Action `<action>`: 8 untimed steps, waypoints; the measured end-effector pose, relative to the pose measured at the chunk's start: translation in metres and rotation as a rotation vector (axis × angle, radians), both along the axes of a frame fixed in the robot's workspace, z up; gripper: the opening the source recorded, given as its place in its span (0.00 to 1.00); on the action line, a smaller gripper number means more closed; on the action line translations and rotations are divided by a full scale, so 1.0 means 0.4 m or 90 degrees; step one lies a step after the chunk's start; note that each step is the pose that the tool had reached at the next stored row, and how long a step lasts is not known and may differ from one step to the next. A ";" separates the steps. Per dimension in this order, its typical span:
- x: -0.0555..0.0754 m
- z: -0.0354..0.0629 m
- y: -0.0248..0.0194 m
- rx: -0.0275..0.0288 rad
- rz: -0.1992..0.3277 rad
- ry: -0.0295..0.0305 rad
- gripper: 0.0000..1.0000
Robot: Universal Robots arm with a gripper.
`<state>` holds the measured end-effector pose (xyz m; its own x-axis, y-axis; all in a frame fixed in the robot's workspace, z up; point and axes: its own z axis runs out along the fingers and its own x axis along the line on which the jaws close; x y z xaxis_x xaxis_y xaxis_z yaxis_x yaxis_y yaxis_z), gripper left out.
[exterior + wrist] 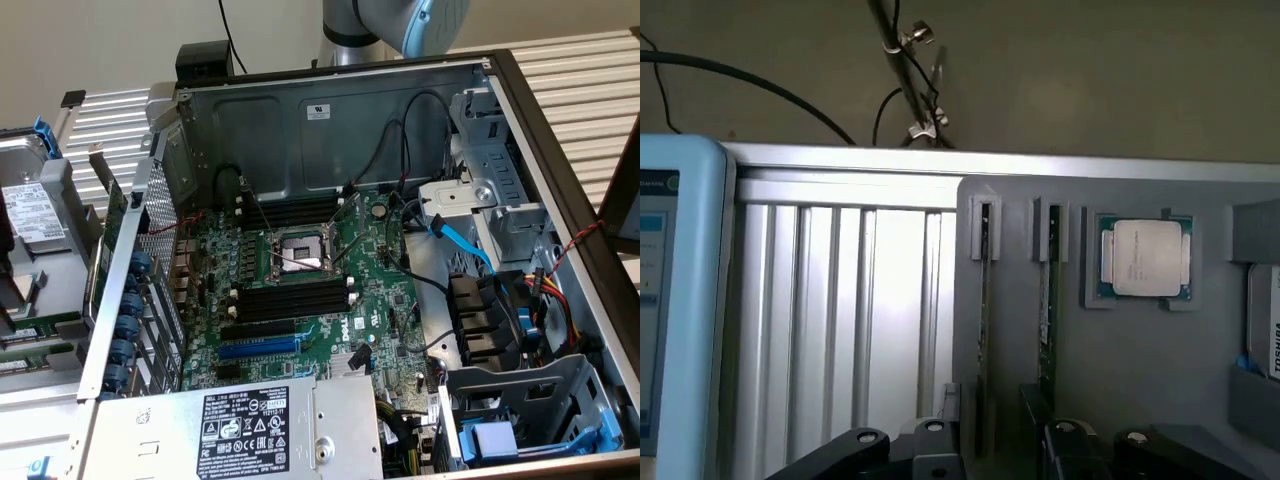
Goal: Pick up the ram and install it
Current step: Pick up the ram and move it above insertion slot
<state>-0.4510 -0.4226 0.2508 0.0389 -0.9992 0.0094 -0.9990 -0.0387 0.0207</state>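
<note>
TOSHIBA reads on the drive (1265,335) beside the processor (1145,258); the ram (1047,310) stands in the gray tray (1120,350) just ahead of the end effector (990,445), spread open.

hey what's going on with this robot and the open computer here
A robot arm is working beside an open PC case, and the job is fitting RAM. The black memory slots on the motherboard look empty, so nothing is installed yet. The wrist view shows the end effector over a grey parts tray, close to two RAM sticks standing on edge in holders. A CPU sits in its own pocket beside them. No stick has been lifted out.
</note>
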 end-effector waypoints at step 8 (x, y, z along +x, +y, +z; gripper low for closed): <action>0.000 -0.036 0.000 0.0000 0.013 0.0015 0.45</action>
